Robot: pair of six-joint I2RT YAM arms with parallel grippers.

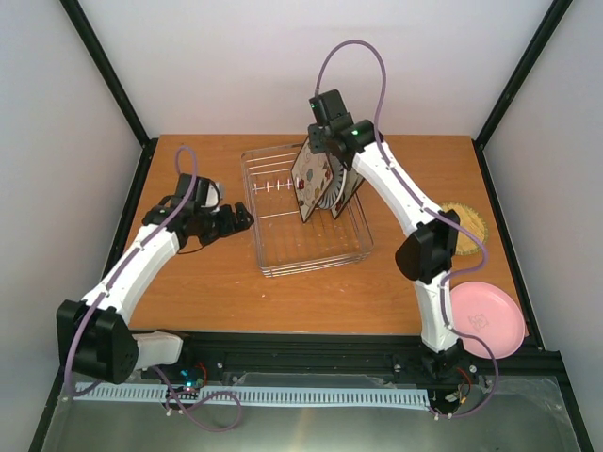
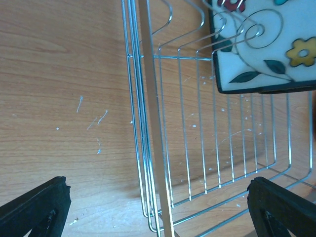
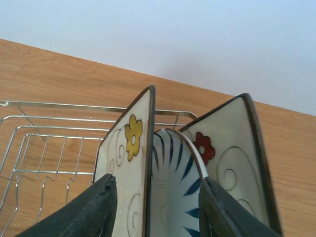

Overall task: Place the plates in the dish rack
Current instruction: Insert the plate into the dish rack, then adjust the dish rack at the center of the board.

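Note:
The silver wire dish rack (image 1: 283, 247) sits mid-table. Three plates stand upright in it: a floral square plate (image 1: 309, 179), a striped plate (image 1: 333, 191) behind it, and a second floral plate (image 1: 352, 188). My right gripper (image 1: 325, 149) is over their top edges. In the right wrist view it (image 3: 158, 212) is open, its fingers straddling the front floral plate (image 3: 126, 148) and the striped plate (image 3: 173, 187). My left gripper (image 1: 245, 218) is open and empty at the rack's left side (image 2: 148, 148). The tan woven plate (image 1: 468, 226) and the pink plate (image 1: 490, 318) lie at the right.
The right arm's elbow (image 1: 429, 247) partly covers the tan plate. The pink plate overhangs the table's front right corner. Black frame posts and white walls close in the table. The rack's upright prongs (image 1: 273, 185) stand left of the plates.

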